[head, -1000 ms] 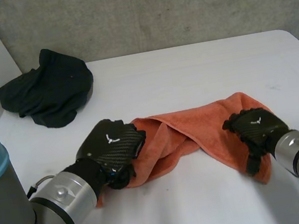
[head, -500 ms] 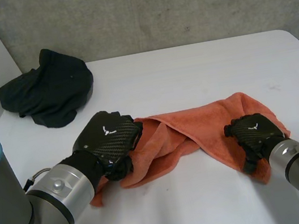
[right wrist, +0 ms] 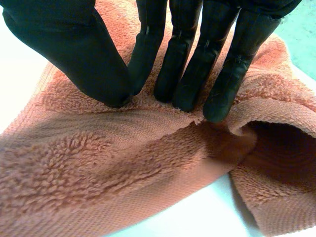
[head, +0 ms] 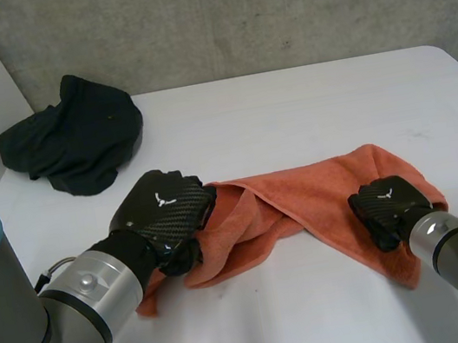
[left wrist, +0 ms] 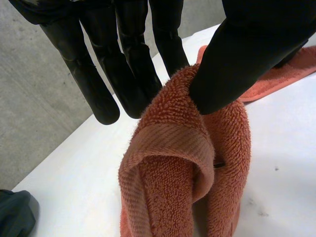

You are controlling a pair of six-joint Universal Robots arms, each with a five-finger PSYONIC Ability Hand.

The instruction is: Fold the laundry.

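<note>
The orange towel [head: 308, 196] lies near the front of the white table [head: 306, 106], bunched into a long, twisted band running between my two hands, not spread flat. I judge both ends are being held so the cloth can be pulled taut and opened out before any fold.

The left hand [head: 165, 217] sits over the towel's left end, closed on it. Its wrist view gives the detail: the thumb [left wrist: 242, 59] clamps a raised fold of hemmed edge against one finger, while the other fingers stand straight and clear of the cloth. The towel hangs from that pinch in a loop, lifted off the table.

The right hand [head: 386, 205] is on the towel near its right end. From the head view I see just its back, knuckles up. Its wrist view shows the thumb and fingertips [right wrist: 217, 106] meeting on the pile, nipping a low ridge of cloth, with the edge curling open just beyond them.

The head view alone shows the wider layout: a black garment [head: 73, 134] heaped at the far left corner, well apart from the towel and not yet touched.
</note>
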